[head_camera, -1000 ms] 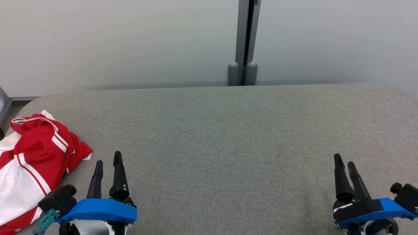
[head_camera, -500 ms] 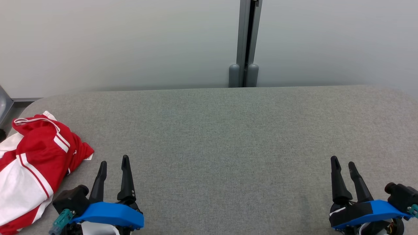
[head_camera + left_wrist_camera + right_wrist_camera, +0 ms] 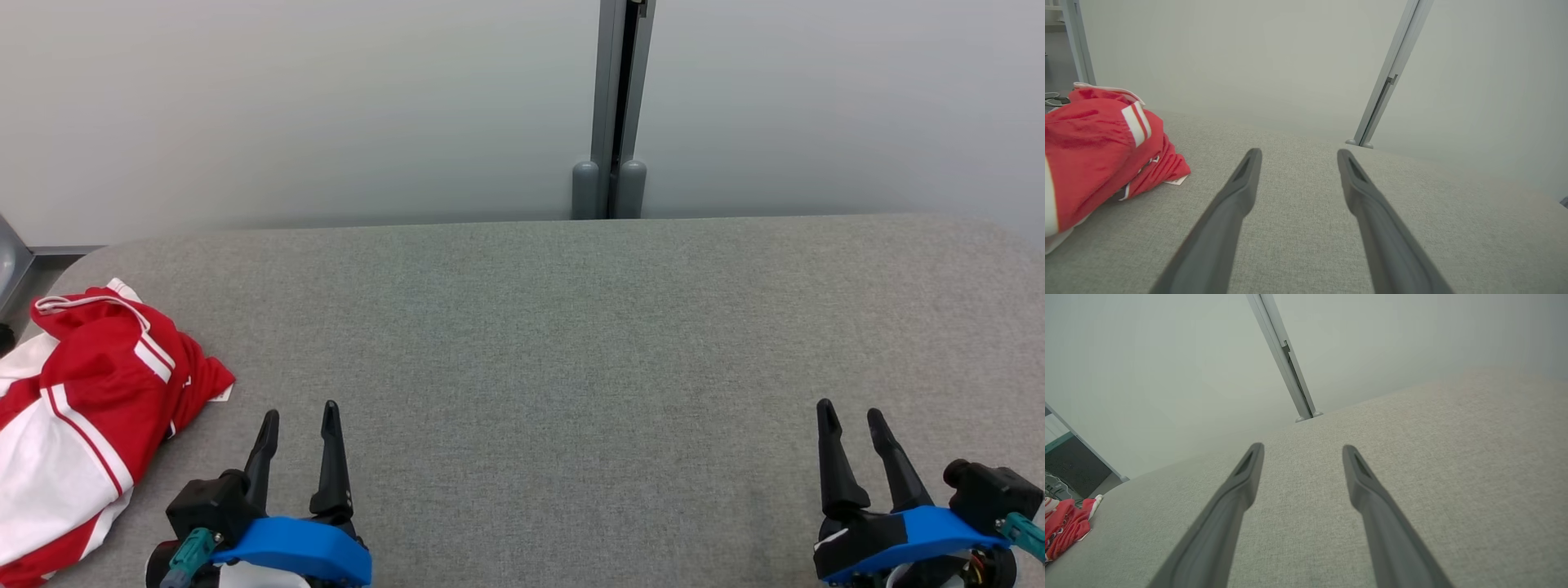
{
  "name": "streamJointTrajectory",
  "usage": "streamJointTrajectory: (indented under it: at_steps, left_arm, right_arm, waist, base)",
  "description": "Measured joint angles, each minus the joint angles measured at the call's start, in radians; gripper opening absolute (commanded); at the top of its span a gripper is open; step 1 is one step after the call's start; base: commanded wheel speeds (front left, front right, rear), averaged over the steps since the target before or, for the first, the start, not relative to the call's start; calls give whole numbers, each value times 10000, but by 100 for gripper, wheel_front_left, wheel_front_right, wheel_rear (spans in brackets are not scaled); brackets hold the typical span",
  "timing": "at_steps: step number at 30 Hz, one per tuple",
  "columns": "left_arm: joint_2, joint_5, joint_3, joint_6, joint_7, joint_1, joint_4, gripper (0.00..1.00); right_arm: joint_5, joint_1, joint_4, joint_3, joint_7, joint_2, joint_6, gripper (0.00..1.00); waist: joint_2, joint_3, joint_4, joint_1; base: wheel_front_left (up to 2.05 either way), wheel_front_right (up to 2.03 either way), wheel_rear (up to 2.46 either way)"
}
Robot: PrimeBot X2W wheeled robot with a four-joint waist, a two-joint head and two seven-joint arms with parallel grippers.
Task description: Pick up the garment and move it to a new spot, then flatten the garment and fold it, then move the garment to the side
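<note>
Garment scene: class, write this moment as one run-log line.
garment: bunched, table left end | left hand: open, empty, apart from garment | right hand: open, empty

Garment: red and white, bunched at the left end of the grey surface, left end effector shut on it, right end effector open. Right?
No. The left end effector is open and apart from the garment, as the left wrist view shows. The rest holds.

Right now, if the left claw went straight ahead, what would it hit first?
Probably nothing soon: the open left claw points across bare grey surface; the red garment lies off to its left.
</note>
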Motion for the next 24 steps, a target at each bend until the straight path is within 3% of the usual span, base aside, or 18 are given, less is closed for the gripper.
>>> streamJointTrajectory:
  at_steps: [24]
  left_arm:
    - [90, 1455, -372, 199, -481, -114, 311, 100]
  right_arm:
    - [-1779, -67, 257, 84, -474, -19, 4, 100]
  waist:
    - [0, 10, -51, 0]
  base:
    - [0, 0, 0]
